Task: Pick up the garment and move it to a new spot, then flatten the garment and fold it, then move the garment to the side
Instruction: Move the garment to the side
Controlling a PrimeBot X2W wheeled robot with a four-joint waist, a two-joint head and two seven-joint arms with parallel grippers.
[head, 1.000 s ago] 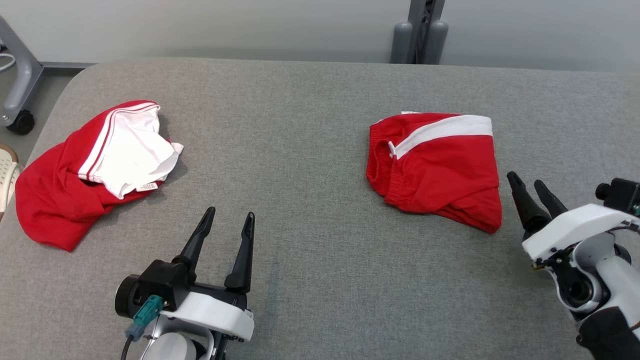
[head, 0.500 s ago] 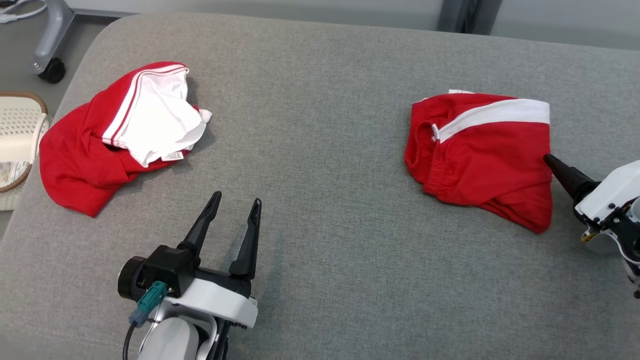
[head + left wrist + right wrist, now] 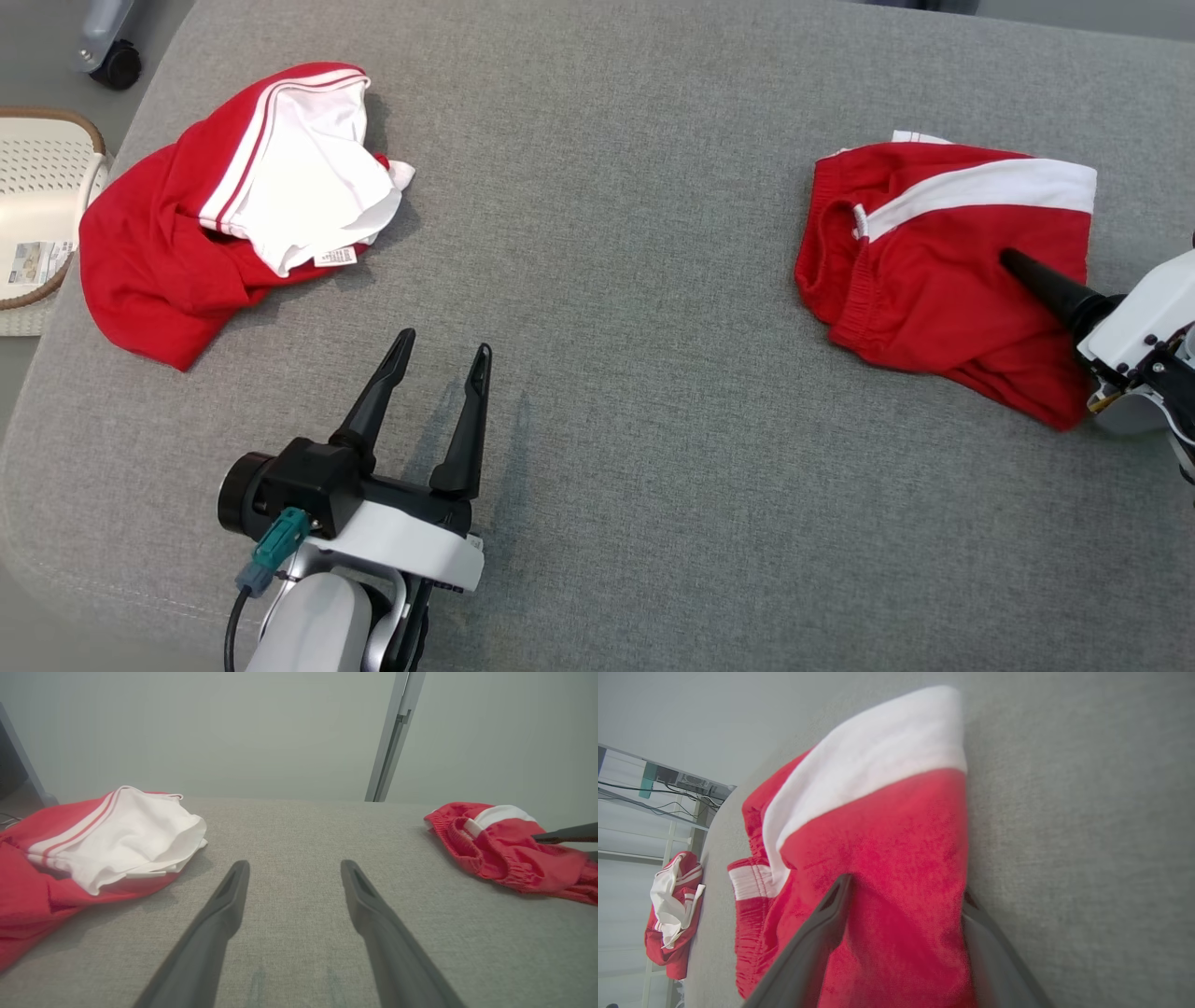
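- Right fingers (image 3: pixel 822 924) spread, straddling an edge of the shorts (image 3: pixel 934 280), nothing pinched yet: lined up to grab.
- Left fingers (image 3: pixel 465 420) released, empty over the worktop (image 3: pixel 653 392), well left of the shorts.

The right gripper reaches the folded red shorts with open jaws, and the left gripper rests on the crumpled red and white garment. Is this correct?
Not quite: the left gripper is over bare grey table, apart from the crumpled garment, as the head view shows. The rest is right.
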